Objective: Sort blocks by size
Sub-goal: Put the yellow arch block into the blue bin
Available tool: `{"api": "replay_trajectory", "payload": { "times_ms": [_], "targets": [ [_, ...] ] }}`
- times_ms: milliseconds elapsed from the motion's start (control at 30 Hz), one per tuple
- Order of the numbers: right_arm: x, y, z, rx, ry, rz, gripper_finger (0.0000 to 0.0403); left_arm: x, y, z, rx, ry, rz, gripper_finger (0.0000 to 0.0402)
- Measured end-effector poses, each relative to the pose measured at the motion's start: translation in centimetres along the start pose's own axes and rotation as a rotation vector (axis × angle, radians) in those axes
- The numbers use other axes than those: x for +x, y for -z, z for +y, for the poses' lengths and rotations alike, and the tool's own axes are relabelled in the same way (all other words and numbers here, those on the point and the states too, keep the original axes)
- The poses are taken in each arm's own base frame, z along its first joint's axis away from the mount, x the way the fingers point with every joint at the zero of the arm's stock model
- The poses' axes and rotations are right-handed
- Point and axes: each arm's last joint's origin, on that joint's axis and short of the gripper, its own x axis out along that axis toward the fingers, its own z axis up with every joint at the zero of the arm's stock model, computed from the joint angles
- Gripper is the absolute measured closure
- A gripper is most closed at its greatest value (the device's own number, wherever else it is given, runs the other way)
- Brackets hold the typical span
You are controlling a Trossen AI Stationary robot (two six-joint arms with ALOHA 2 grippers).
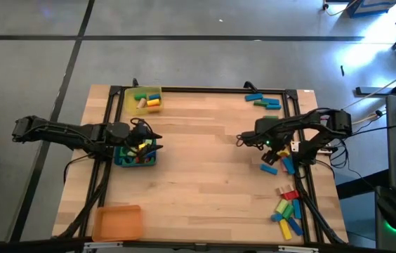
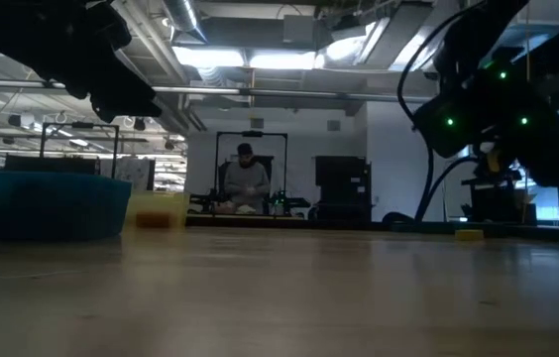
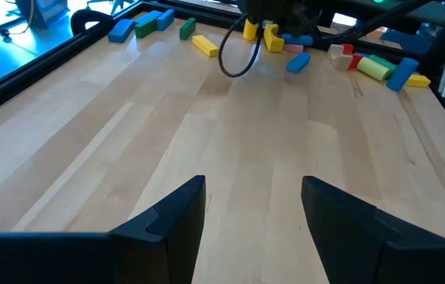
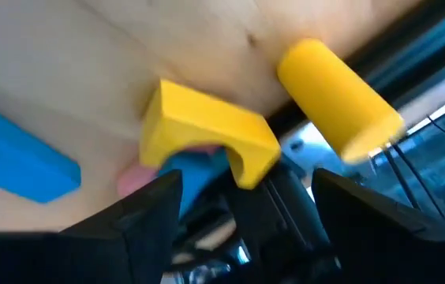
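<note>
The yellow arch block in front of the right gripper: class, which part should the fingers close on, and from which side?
Grip the yellow arch block across its two flat long faces, coming down from above. The notch faces sideways, so it seems to lie on its side. The yellow cylinder lies close beside it. The right gripper hangs open just short of it.

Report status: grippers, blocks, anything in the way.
Left gripper open, empty, over blue tray. Right gripper open, low over yellow arch block and yellow cylinder. Nothing in the way.

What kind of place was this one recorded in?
Likely a robotics lab or open workshop: a wooden table in a black frame on a bare grey floor, exposed ceiling ducts and strip lights, and a person seated among equipment racks behind.
</note>
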Motion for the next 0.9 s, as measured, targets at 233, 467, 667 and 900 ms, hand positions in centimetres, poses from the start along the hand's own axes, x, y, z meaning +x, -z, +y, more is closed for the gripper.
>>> {"api": "replay_trajectory", "payload": {
  "times_ms": [233, 467, 667, 900],
  "targets": [
    [0.1, -0.6, 0.7, -0.02, -0.027, -0.071, 0.0118, 0.0, 0.0, 0.0, 0.003, 0.0, -0.001, 0.0206],
    [-0.1, -1.3, 1.8, -0.053, -0.081, -0.181, 0.0118, 0.0, 0.0, 0.0, 0.004, 0.0, -0.001, 0.0206],
    [-2.5, -1.7, 2.1, -0.051, -0.116, -0.248, 0.0118, 0.0, 0.0, 0.0, 0.005, 0.0, -0.001, 0.0206],
    [-4.6, -0.8, 1.4, -0.054, -0.097, -0.193, 0.0118, 0.0, 0.0, 0.0, 0.005, 0.0, 0.0, 0.0206]
  ]
}}
